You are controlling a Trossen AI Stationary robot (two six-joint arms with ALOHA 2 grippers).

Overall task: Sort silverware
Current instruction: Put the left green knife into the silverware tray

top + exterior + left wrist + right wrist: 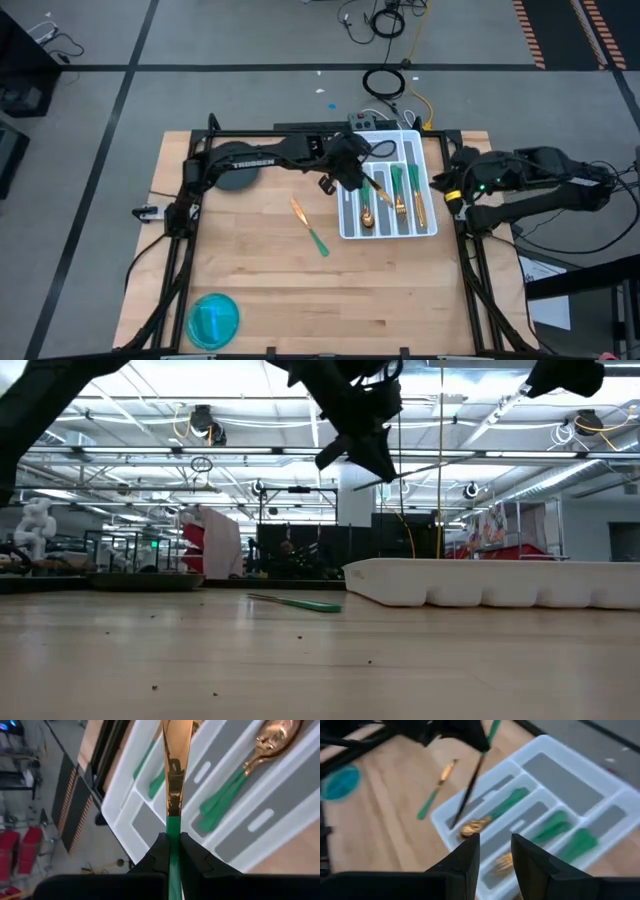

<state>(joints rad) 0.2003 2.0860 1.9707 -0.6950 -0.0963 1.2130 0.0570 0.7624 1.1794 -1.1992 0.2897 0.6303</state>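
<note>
One white plastic cutlery tray [432, 229] with long moulded compartments sits at the table's far right part. Its lanes hold gold-headed, green-handled silverware: one spoon [366, 217] with a rounded shiny bowl lies in a lane near the tray's left side, forks [401, 206] and another gold piece fill lanes further right, and green handles bunch at the tray's far end. The exact count inside is unclear.

The left gripper [352, 176] hangs above the tray's left edge, its two dark fingers pinched tight on the slim green handle of one knife [172, 780], whose flat, mirror-bright gold blade points forward over the tray compartments. In the low view the knife is held clear above the tray.

One more utensil [309, 226] lies loose on the pale wooden table [260, 270], just left of the tray, gold end away from the front edge, green handle nearer it.

One round blue bowl [213, 319] stands at the front left edge.

The right gripper [495, 851] moves off the tray's right side, fingers narrowly parted and holding nothing.
</note>
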